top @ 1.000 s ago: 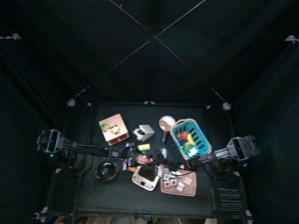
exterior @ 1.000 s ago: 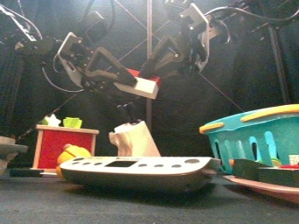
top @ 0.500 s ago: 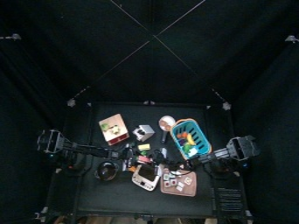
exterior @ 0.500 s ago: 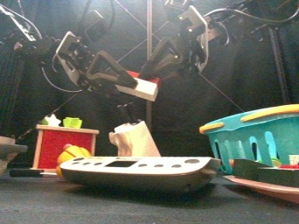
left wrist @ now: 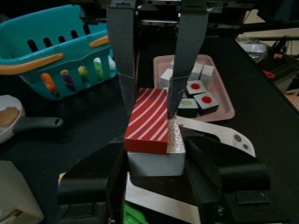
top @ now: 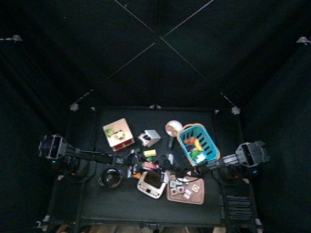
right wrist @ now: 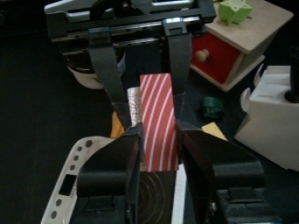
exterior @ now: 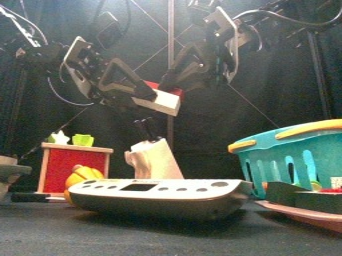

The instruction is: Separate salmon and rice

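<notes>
A toy salmon sushi hangs in the air between my two grippers. Its red-striped salmon slice [left wrist: 149, 118] lies on a white rice block [left wrist: 158, 163]. My left gripper [left wrist: 158, 153] is shut on the rice end. My right gripper [right wrist: 158, 147] is shut on the salmon [right wrist: 156, 118], and its thin fingers [left wrist: 184, 52] reach in from the far side. In the front view the piece [exterior: 163, 98] is held well above the table, with the left gripper [exterior: 142, 97] on its left and the right gripper [exterior: 183, 82] on its right.
Below stand a teal basket [exterior: 287, 148] at the right, a pink tray [left wrist: 216, 80] with more sushi pieces, a white toy cooktop in front, a red wooden box [exterior: 76, 165] at the left and a white block [exterior: 154, 158].
The held sushi has stayed in place; both grippers keep their hold.
</notes>
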### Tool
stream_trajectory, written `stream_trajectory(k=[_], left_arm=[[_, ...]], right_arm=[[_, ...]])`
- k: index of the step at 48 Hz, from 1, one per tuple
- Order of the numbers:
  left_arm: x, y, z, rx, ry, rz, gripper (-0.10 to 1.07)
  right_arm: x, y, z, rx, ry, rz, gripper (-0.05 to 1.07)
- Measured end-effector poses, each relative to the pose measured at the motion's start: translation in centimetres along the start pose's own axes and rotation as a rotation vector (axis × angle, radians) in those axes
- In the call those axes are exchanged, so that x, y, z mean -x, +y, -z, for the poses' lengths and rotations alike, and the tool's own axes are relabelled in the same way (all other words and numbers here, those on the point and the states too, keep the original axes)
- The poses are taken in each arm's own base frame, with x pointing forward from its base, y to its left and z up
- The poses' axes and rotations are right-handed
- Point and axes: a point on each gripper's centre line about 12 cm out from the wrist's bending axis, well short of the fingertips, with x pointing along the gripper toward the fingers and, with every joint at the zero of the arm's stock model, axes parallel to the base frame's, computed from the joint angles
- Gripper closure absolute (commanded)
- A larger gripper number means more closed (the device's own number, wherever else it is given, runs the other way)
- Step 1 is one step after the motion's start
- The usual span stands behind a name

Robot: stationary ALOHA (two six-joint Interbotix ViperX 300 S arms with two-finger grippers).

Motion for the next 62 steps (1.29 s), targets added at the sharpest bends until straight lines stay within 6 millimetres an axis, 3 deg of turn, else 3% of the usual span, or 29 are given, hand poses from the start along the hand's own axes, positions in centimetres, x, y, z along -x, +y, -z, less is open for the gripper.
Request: stream_trajectory(k=[16, 35, 62], left_arm=[[0.0, 0.1, 0.0, 0.002, 0.000, -0.001, 0.49], [0.5, 0.1, 0.6, 0.011, 0.009, -0.006, 0.49], [4.0, 0.2, 0.9, 0.049, -0.009, -0.032, 0.49]], right_arm=[[0.0, 0.0, 0.1, -0.020, 0.008, 0.002, 0.55], [0.0, -0.2, 0.7, -0.039, 0.028, 0.012, 0.55], [1.3, -1.0, 2.5, -0.072, 0.075, 0.026, 0.56]])
